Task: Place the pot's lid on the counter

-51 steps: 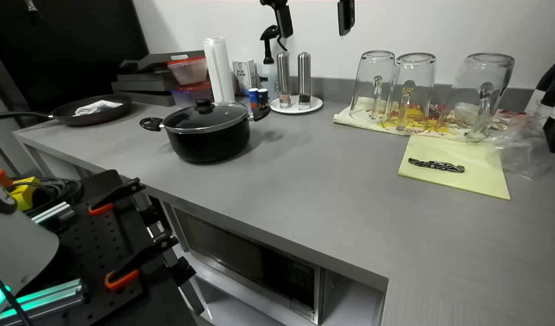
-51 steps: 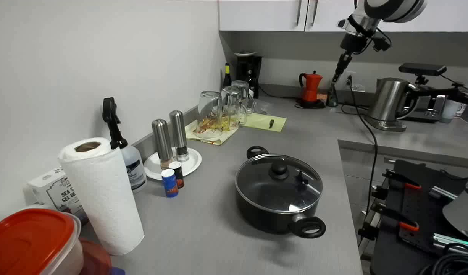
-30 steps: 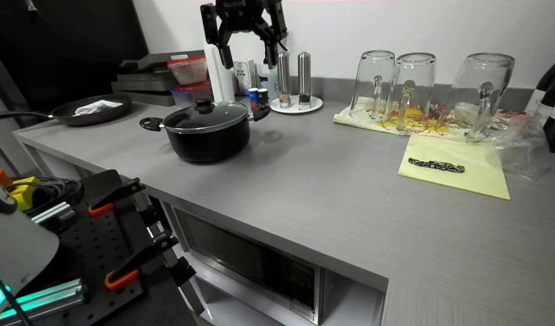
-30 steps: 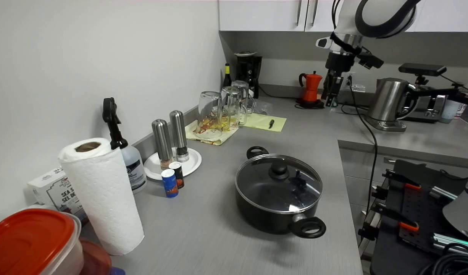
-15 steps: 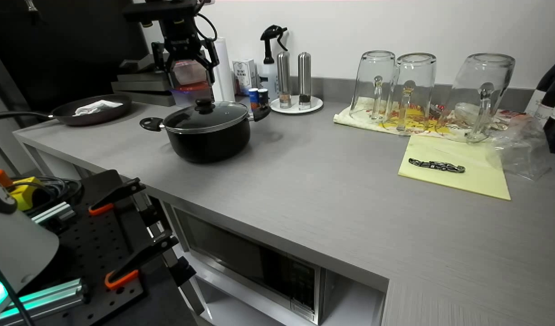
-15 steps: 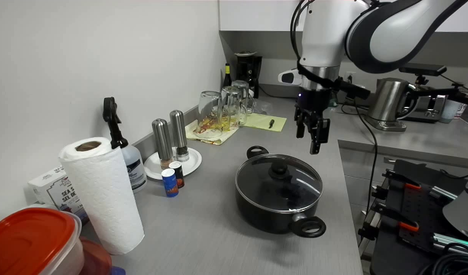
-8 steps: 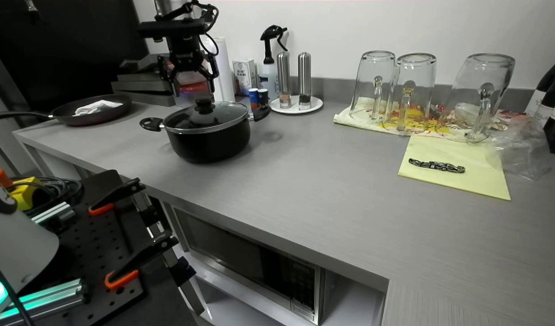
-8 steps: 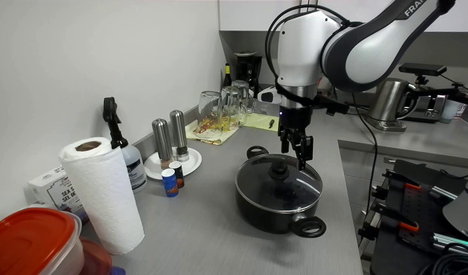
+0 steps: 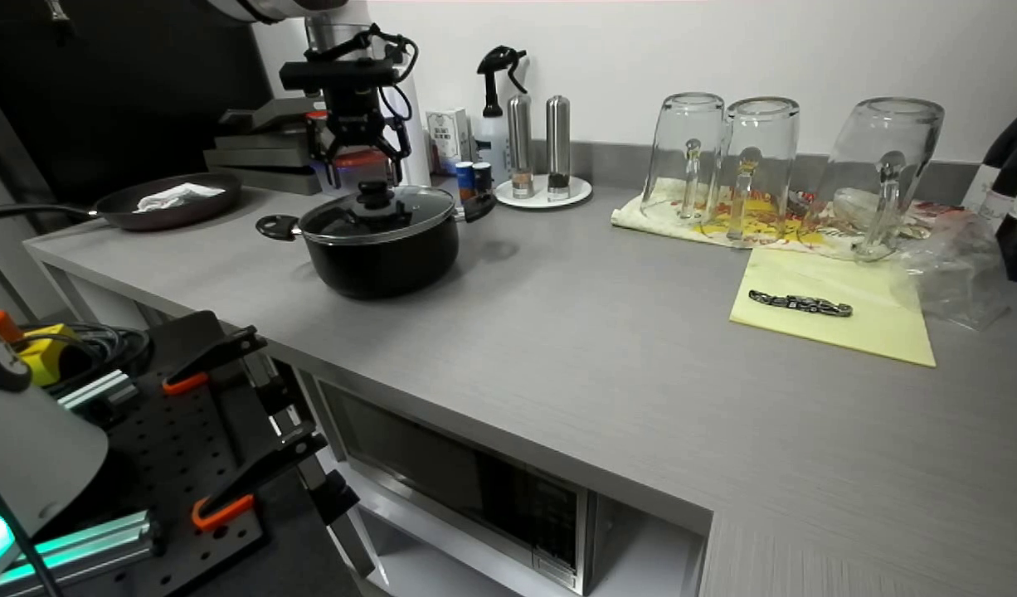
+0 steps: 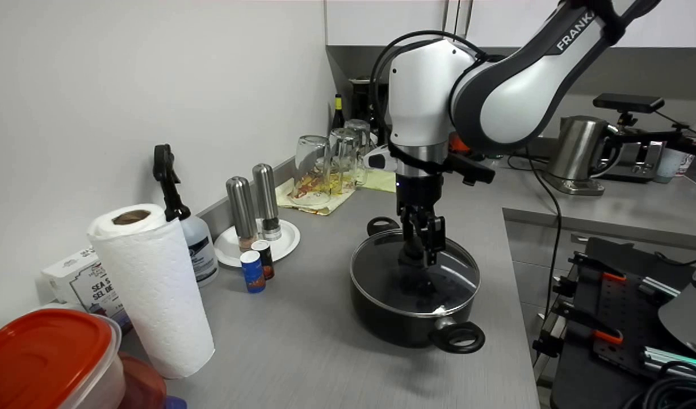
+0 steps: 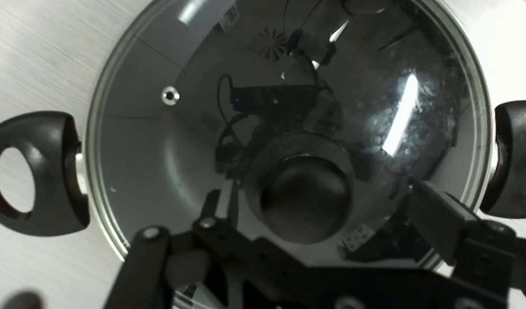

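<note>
The black pot (image 9: 384, 269) stands on the grey counter (image 9: 575, 332) near its front edge; it also shows in an exterior view (image 10: 388, 326). The glass lid (image 9: 343, 217) sits on the pot, its black knob (image 9: 375, 195) upright. My gripper (image 9: 367, 178) is open, pointing down just over the lid. In an exterior view the gripper (image 10: 422, 258) partly covers the knob. In the wrist view the fingers of the gripper (image 11: 321, 186) stand wide apart with the knob (image 11: 306, 199) between them, gaps on both sides. How deep the fingertips reach beside the knob is hard to tell.
Upturned glass mugs (image 9: 749, 166) and a yellow sheet (image 9: 832, 315) lie on the counter's one side. Two mills on a white plate (image 10: 285, 241), small shakers (image 10: 252, 272) and a paper towel roll (image 10: 155, 295) stand by the wall. A frying pan (image 9: 168, 207) lies beyond the pot.
My gripper has come from high above the counter to the pot and lowered over the lid, staying open; in the last half second it moved in to the knob. Pot and lid are unmoved.
</note>
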`<action>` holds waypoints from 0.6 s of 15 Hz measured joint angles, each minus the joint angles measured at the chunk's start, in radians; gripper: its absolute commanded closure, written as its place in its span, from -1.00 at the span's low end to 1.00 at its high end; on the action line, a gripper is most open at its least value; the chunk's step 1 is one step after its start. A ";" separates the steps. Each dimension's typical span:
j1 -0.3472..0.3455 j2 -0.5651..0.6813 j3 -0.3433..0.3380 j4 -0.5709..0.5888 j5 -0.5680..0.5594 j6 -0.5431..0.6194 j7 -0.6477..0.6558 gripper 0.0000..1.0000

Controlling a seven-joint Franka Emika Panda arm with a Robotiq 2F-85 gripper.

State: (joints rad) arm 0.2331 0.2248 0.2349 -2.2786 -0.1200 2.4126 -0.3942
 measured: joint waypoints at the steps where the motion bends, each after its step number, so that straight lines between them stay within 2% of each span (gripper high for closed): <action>1: 0.000 0.010 0.000 0.009 -0.003 0.000 0.000 -0.33; 6: -0.005 0.028 -0.001 0.035 -0.013 0.000 0.000 0.43; 7: -0.005 0.026 -0.001 0.039 -0.014 -0.001 0.000 0.49; 9: -0.005 0.026 -0.001 0.040 -0.015 -0.001 0.000 0.49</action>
State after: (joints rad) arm 0.2285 0.2506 0.2344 -2.2389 -0.1346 2.4116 -0.3939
